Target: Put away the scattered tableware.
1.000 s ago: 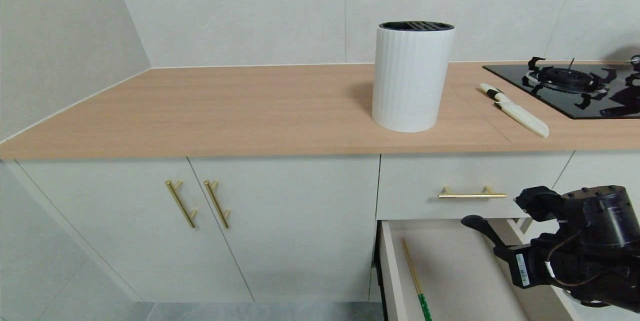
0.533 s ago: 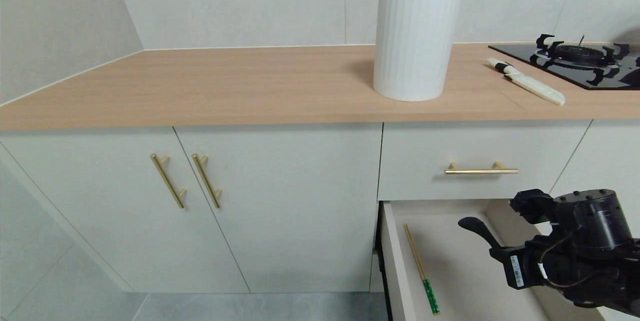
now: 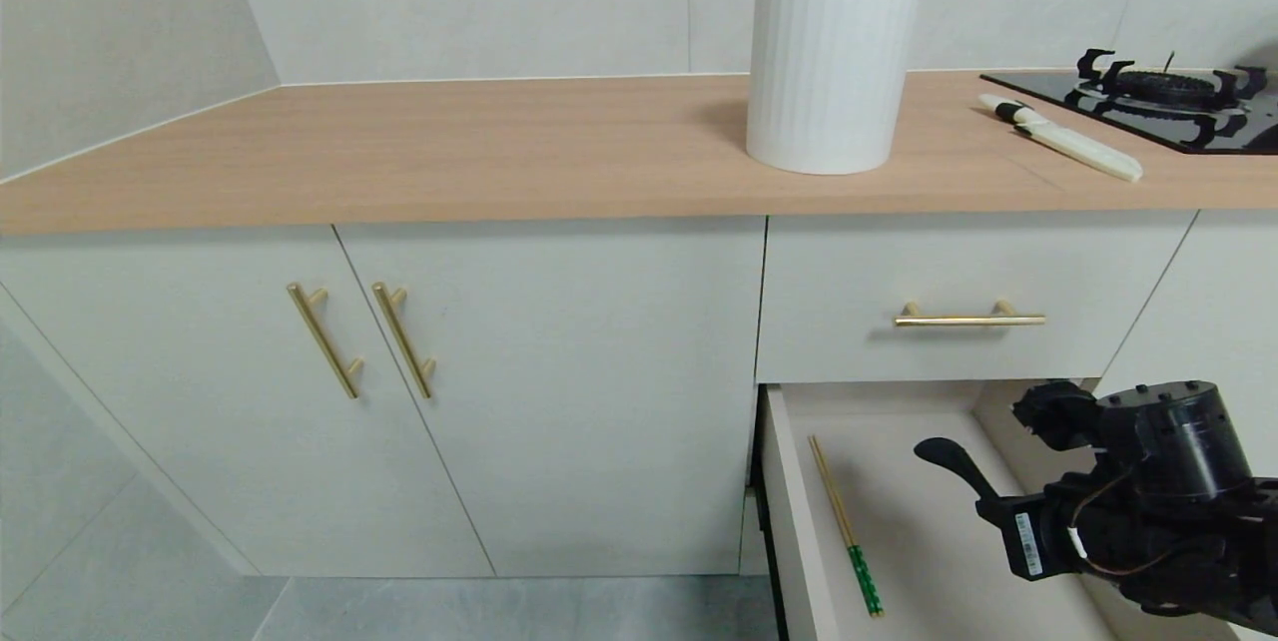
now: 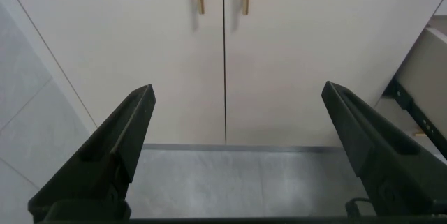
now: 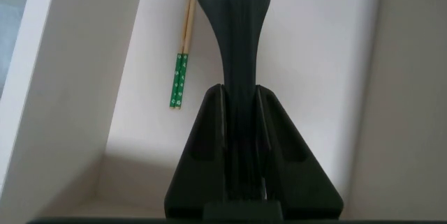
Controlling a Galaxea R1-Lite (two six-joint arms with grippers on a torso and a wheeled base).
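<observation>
black spoon (image 3: 949,454) clamped in right jaws above open drawer (image 3: 784,521), lower right; left jaws apart. if let go from here, could strike chopsticks (image 3: 845,526) or bounce off drawer wall.

**Camera placement**

Head camera looks forward and down on pale cabinet doors with brass bar handles (image 3: 549,391) and an open beige drawer (image 3: 789,521). Left wrist faces those doors, low and near — right wrist peers closely into that drawer.
</observation>
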